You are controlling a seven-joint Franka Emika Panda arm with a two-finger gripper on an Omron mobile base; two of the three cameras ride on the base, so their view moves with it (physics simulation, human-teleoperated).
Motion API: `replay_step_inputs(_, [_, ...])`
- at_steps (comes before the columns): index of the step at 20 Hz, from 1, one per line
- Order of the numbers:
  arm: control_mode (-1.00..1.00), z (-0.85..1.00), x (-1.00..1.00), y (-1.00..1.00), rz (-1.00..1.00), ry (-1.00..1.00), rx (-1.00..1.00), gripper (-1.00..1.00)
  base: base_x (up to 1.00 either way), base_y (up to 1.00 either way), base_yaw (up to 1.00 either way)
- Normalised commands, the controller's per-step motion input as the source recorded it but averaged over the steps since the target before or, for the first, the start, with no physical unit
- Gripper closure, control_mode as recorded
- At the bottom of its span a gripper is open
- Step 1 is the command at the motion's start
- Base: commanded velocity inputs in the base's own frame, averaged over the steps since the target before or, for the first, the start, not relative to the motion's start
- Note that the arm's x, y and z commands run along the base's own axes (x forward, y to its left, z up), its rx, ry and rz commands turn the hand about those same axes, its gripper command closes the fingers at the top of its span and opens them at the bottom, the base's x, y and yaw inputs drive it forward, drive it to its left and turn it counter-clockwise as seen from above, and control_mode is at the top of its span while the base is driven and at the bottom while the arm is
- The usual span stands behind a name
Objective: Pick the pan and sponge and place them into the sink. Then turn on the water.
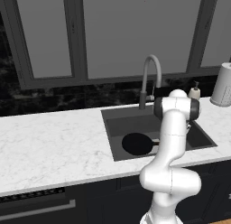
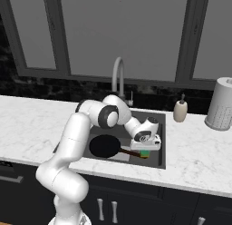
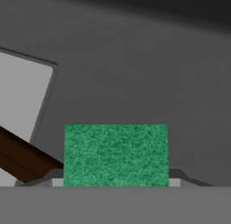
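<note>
In the left base view the pan (image 1: pixel 136 143) is lying flat on the floor of the sink (image 1: pixel 118 117) set in the tabletop (image 1: pixel 54 142), its handle pointing right and getting cut off behind the white arm. In the right base view the pan handle is running right toward the sponge (image 2: pixel 145 153), which is sitting in the basin under the lowered hand (image 2: pixel 146 148), mostly hidden by it. In the hand view the sponge's green top is lying crosswise between the fingertips; whether the hand is gripping it or merely straddling it, I cannot tell

no readable text, labels or signs
</note>
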Motion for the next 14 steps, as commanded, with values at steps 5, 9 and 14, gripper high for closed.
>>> replay_step_inputs(5, [-1.0,0.0,-0.03,0.01,0.02,0.0,0.0,-1.0,0.0,0.0,0.0])
replay_step_inputs(9, [-1.0,0.11,-0.04,0.09,0.0,-0.02,0.0,-1.0,0.0,0.0,0.0])
replay_step_inputs(14, [-1.0,0.68,-0.37,0.09,0.0,-0.23,0.0,-1.0,0.0,0.0,0.0])
